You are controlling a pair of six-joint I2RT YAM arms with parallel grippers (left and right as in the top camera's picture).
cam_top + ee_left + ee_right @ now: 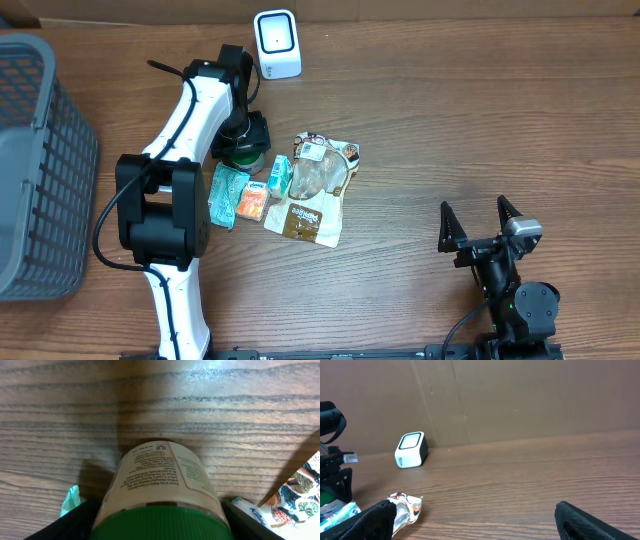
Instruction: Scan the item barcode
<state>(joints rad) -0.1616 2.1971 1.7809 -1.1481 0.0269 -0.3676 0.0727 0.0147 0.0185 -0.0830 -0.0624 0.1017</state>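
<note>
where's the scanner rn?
Overhead view: the white scanner stands at the far edge of the table, left of centre, beyond the green-lidded jar and the packet pile.

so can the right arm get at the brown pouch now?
Probably yes: right gripper is open, bare table lies between it and the pouch; left gripper is over the jar, far side.

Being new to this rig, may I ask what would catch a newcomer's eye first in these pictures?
The left gripper hangs over a green-lidded jar beside a cluster of small packets mid-table, its fingers on either side of the jar. A white barcode scanner stands at the far edge, and a grey mesh basket fills the left side. The right gripper rests open at the near right.
</note>
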